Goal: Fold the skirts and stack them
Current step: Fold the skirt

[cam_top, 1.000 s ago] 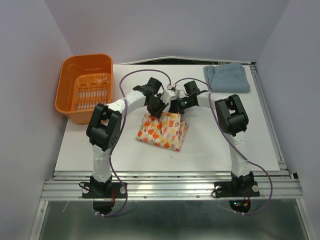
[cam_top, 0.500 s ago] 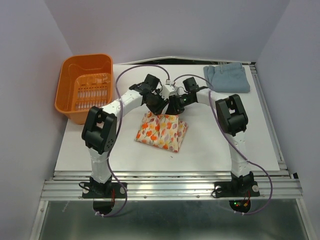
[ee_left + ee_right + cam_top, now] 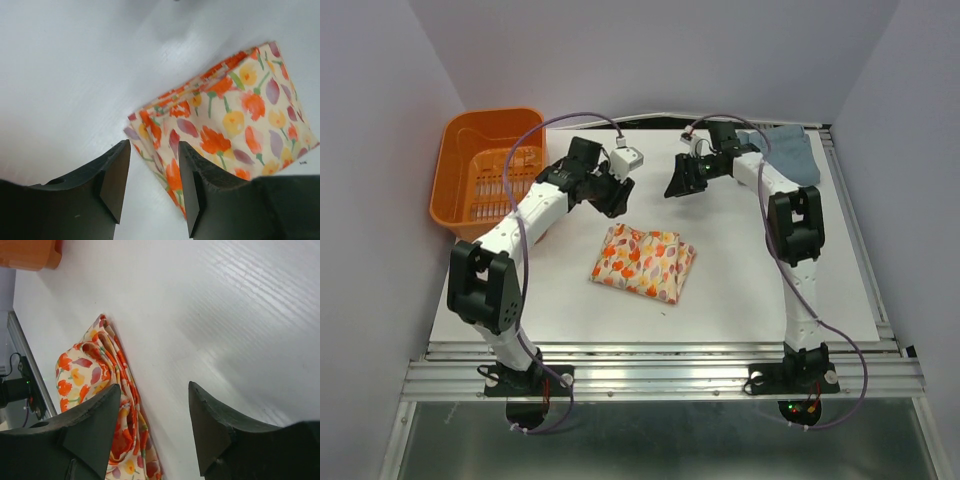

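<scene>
Stacking remains
Floral skirt (image 3: 643, 262) lies folded; blue skirt (image 3: 790, 155) well apart, unstacked; left gripper (image 3: 153, 146) and right gripper (image 3: 154, 386) released, empty.

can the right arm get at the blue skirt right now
Probably yes: the blue skirt lies uncovered at the far right, close behind the right gripper, which is open and empty but points away.

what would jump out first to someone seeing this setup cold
The folded flower-print skirt lies alone in the middle of the white table. Both arms hover just beyond it, the left gripper and right gripper open and empty. The orange basket sits at the far left, the light blue skirt at the far right corner.
</scene>
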`<action>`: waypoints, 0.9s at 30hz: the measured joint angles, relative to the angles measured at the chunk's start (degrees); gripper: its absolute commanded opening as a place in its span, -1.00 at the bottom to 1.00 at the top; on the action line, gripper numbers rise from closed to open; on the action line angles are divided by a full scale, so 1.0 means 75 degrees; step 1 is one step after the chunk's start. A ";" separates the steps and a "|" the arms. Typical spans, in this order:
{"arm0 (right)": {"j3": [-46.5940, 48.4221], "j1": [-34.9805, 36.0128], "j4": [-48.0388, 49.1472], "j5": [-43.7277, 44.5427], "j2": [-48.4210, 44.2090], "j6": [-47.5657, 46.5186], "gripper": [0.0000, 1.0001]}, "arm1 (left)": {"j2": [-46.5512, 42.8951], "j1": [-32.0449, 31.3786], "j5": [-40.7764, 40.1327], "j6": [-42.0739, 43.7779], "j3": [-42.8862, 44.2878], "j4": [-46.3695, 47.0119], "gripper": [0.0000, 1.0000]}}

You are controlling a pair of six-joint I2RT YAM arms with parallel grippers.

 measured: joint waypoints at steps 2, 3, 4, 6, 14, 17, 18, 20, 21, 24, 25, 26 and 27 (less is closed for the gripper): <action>0.0015 -0.0012 -0.0128 -0.0009 -0.0023 -0.0003 0.14 | -0.0420 0.0064 0.0149 -0.0152 -0.0533 -0.0044 0.09; 0.0012 0.0000 -0.0277 -0.0032 -0.0035 -0.0006 0.12 | -0.0600 0.0061 0.0297 -0.0254 -0.0804 0.0015 0.08; 0.0012 0.0012 -0.0388 -0.0038 -0.0038 -0.0009 0.09 | -0.0714 0.0050 0.0434 -0.0341 -0.1020 0.0035 0.08; -0.0117 0.0029 -0.0589 -0.0052 -0.0149 -0.0023 0.07 | -0.0927 0.0023 0.0796 -0.0664 -0.1547 0.0219 0.04; -0.1920 0.0291 -0.0883 -0.0274 -0.2154 0.0393 0.09 | -0.0828 0.0035 0.1568 -0.1769 -0.2463 0.1055 -0.21; -0.2428 0.0664 -0.0729 -0.0420 -0.2873 0.0560 0.09 | -0.0455 0.0047 0.1676 -0.2124 -0.2454 0.1536 -0.27; -0.2579 0.0866 -0.0653 -0.0425 -0.3057 0.0554 0.09 | -0.0224 0.0070 0.1664 -0.2264 -0.2454 0.1716 -0.27; -0.2815 0.1180 -0.0583 -0.0425 -0.3188 0.0548 0.09 | 0.0163 0.0087 0.1588 -0.2451 -0.2454 0.1944 -0.28; -0.2967 0.1381 -0.0525 -0.0417 -0.3174 0.0545 0.08 | 0.0338 0.0105 0.1545 -0.2527 -0.2454 0.2028 -0.28; -0.3573 0.1647 -0.0405 -0.0169 -0.3022 0.0533 0.01 | 0.0743 0.0184 0.1361 -0.2783 -0.2454 0.2267 -0.28; -0.3687 0.1652 -0.0402 -0.0067 -0.2949 0.0527 -0.02 | 0.0848 0.0233 0.1282 -0.2853 -0.2454 0.2340 -0.28; -0.3856 0.1632 -0.0370 0.0166 -0.2824 0.0525 -0.03 | 0.0903 0.0283 0.1221 -0.2906 -0.2454 0.2396 -0.28; -0.4010 0.1582 -0.0373 0.0475 -0.2658 0.0527 -0.03 | 0.0947 0.0341 0.1177 -0.2935 -0.2454 0.2451 -0.28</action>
